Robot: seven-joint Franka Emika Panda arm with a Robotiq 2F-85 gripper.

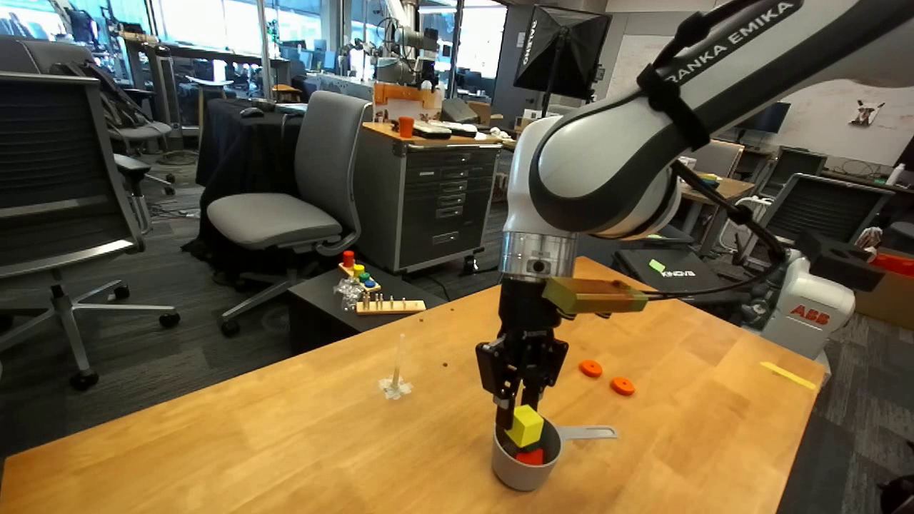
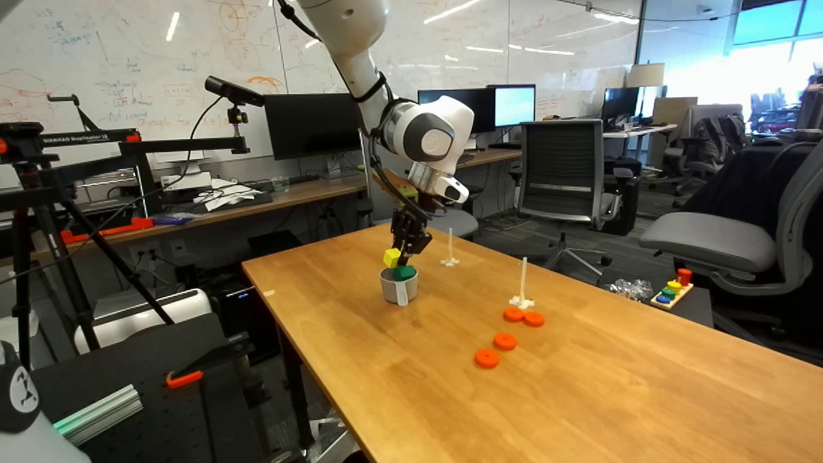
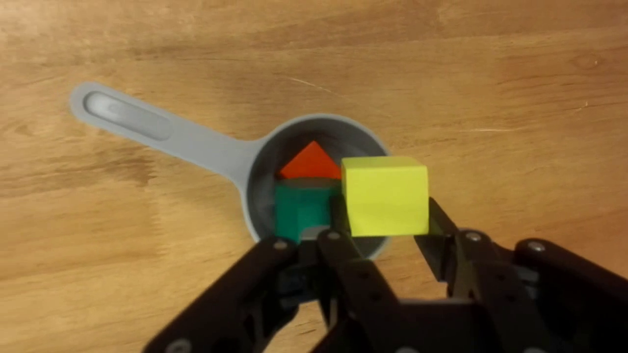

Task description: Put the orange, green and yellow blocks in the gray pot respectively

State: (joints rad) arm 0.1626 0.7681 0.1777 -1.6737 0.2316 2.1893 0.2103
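Note:
The gray pot stands upright on the wooden table; it also shows in an exterior view and in the wrist view, its handle pointing to the upper left there. The orange block and the green block lie inside it, side by side. The yellow block is between the fingers of my gripper, shut on it. In an exterior view the yellow block appears over the pot's opening. In the wrist view it overlaps the pot's right rim. My left finger partly hides the green block.
Several orange discs lie flat on the table. Two thin upright pegs are fixed to it with white bases. A yellow tape strip lies near a table edge.

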